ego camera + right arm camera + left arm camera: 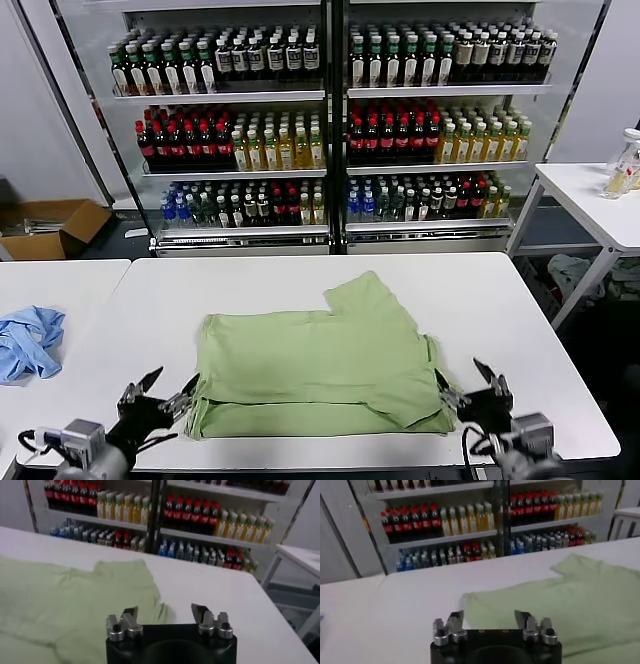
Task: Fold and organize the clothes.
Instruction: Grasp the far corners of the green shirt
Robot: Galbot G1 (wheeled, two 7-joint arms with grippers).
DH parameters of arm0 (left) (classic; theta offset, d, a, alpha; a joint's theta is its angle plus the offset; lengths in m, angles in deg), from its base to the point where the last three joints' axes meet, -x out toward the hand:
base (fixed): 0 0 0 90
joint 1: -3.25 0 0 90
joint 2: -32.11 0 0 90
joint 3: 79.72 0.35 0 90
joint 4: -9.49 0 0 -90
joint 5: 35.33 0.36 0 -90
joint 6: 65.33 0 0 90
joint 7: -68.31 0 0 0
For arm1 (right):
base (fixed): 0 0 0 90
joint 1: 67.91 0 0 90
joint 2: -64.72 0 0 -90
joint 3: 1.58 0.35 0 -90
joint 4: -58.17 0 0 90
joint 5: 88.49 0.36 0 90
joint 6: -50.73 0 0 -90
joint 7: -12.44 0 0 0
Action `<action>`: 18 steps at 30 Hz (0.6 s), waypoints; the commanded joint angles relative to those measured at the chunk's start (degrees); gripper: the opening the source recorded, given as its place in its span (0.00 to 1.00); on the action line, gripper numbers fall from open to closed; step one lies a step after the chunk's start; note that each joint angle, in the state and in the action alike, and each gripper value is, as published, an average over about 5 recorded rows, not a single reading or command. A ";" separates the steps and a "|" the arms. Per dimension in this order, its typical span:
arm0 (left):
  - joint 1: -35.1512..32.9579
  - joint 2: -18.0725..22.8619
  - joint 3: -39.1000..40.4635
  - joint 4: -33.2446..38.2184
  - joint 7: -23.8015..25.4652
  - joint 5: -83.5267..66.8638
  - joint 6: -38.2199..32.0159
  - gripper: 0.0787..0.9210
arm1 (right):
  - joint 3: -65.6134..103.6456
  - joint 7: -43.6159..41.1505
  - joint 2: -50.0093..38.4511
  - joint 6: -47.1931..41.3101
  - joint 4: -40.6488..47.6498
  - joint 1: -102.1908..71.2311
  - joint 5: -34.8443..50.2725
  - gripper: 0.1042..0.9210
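Green shirt (pixel 318 370) folded on white counter (pixel 480 300) — drink-bottle shelves (pixel 330 120) at 12 o'clock, labels unreadable; left gripper (pixel 160 392) and right gripper (pixel 465 385) both released — flanking hem.

The light green shirt (pixel 320 370) lies flat on the white table (pixel 520 330), partly folded into a rough rectangle with its near hem doubled in layers and one short sleeve sticking out toward the far side.
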State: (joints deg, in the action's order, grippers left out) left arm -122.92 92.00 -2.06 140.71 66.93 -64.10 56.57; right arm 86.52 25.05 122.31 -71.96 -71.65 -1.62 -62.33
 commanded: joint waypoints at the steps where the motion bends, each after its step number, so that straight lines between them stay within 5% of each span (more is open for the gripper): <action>1: 23.57 -4.31 10.06 -18.61 2.16 -5.45 0.60 0.79 | -13.91 0.50 1.07 -0.60 19.94 31.47 4.06 0.87; 6: 31.26 -4.99 13.88 -26.07 3.17 -6.09 1.11 0.88 | -19.70 0.24 4.47 -0.54 32.72 42.31 5.29 0.88; 18: 42.52 -5.09 20.68 -42.29 5.34 -5.15 1.09 0.88 | -24.66 -0.08 16.73 -0.43 57.98 57.13 3.50 0.88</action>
State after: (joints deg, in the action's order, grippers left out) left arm -94.25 87.82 11.88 114.95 70.67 -68.53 57.44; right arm 67.71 25.01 131.31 -72.27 -35.04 39.63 -59.03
